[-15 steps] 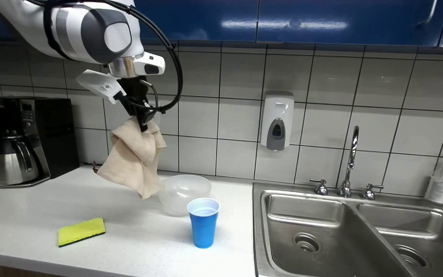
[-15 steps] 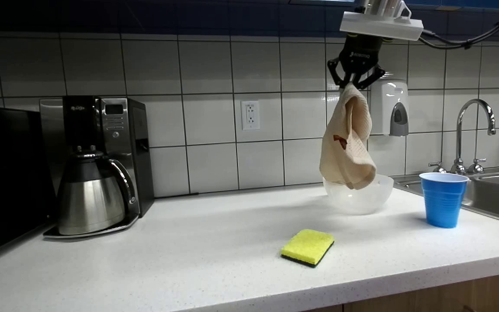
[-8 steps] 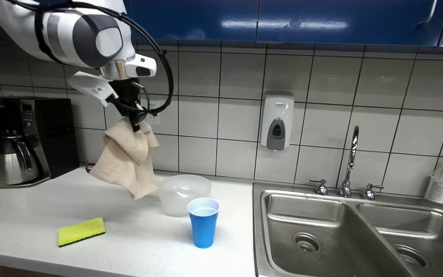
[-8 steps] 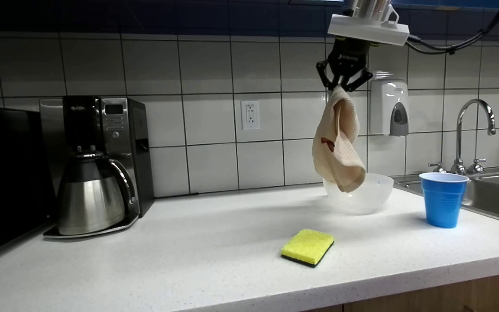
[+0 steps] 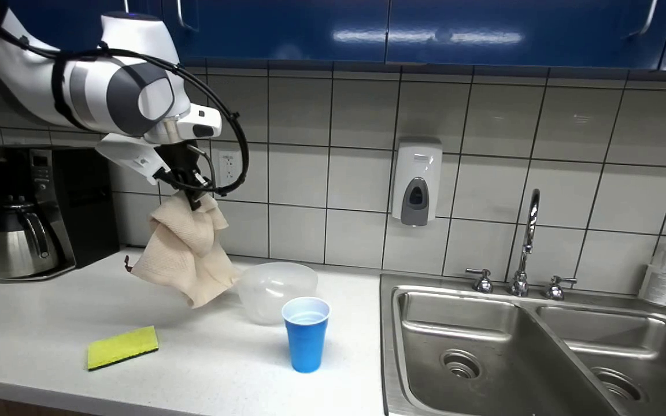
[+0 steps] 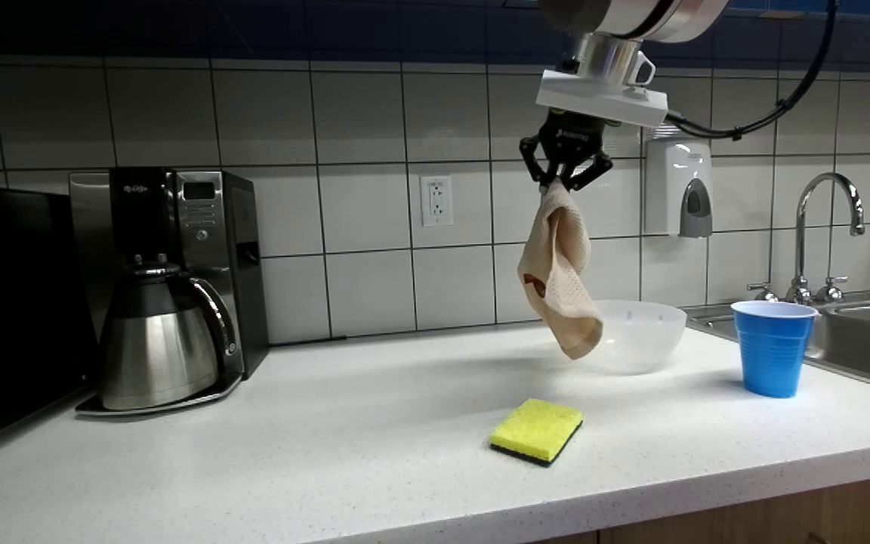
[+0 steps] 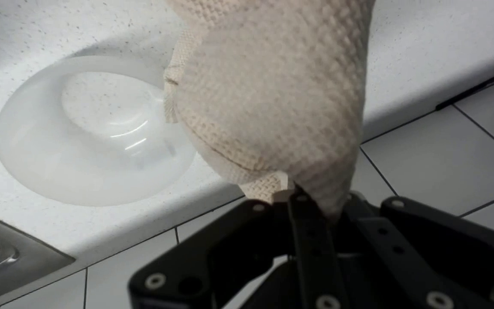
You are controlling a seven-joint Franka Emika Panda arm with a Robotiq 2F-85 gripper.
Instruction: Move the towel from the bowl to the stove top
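The beige waffle-weave towel [image 5: 182,254] hangs from my gripper [image 5: 194,203] in both exterior views, bunched at the top with loose folds below. My gripper [image 6: 553,185] is shut on the towel's upper part. The towel [image 6: 556,264] hangs above the counter, on the coffee maker's side of the clear bowl [image 6: 643,336], its lower end overlapping the bowl's near edge in view. In the wrist view the towel [image 7: 281,94] covers the middle and hides the fingertips partly. The bowl [image 7: 84,171] beside it looks empty. No stove top is in view.
A yellow sponge [image 6: 537,429] lies on the white counter [image 6: 291,468]. A blue cup [image 5: 306,335] stands near the bowl. A coffee maker with a steel carafe [image 6: 163,340] stands against the tiled wall. The steel sink [image 5: 388,341] is on the cup's side.
My gripper and the towel have moved left in both exterior views, away from the bowl toward the coffee maker, and dropped a little. The bowl, cup and sponge stay put.
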